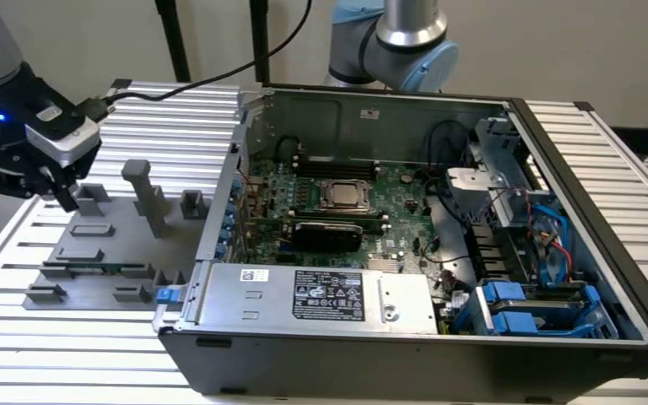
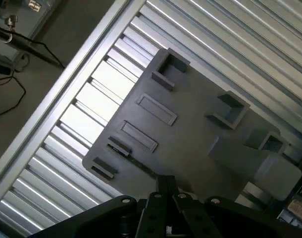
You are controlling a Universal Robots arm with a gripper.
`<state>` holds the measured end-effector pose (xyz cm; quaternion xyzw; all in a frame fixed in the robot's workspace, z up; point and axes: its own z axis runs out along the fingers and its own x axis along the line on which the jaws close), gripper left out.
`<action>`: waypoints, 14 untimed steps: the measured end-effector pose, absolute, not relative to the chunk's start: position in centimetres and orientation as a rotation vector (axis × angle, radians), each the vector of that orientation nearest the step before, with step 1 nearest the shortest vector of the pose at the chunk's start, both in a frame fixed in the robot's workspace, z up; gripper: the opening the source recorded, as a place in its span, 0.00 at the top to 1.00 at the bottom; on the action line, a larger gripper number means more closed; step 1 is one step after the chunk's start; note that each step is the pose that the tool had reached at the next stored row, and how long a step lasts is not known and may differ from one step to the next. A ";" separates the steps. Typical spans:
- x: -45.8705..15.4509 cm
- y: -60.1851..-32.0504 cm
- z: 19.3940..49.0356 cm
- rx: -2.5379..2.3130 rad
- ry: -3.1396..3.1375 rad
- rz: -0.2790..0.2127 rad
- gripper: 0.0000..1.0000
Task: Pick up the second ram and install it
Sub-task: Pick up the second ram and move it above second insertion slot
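Note:
The second ram (image 1: 90,268) is a slim green stick lying in a slot of the grey holder plate (image 1: 121,249), at the exterior view's left. In the wrist view the ram (image 2: 133,159) shows as a thin dark strip near the plate's (image 2: 190,144) edge. My gripper (image 1: 63,196) hangs above the plate's far left corner, clear of the ram. Its fingers (image 2: 163,186) are pressed together, shut on nothing. The open computer case (image 1: 414,337) lies to the exterior view's right, with the green motherboard (image 1: 397,202) inside and dark memory slots (image 1: 336,162) along its far side.
A tall grey post (image 1: 144,196) and several small blocks stand on the holder plate. The table (image 1: 65,354) is ribbed metal. The case holds a power supply (image 1: 324,295), a processor socket (image 1: 344,196), cables and blue drive bays (image 1: 526,308). A black cable (image 1: 212,72) trails behind my gripper.

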<state>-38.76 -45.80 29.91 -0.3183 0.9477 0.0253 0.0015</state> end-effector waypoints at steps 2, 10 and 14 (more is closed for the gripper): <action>-38.8 -45.8 29.7 -1.053 2.956 0.079 0.89; -38.8 -45.8 29.0 -1.268 2.875 0.079 0.89; -38.8 -45.8 28.6 -1.372 2.829 0.079 0.89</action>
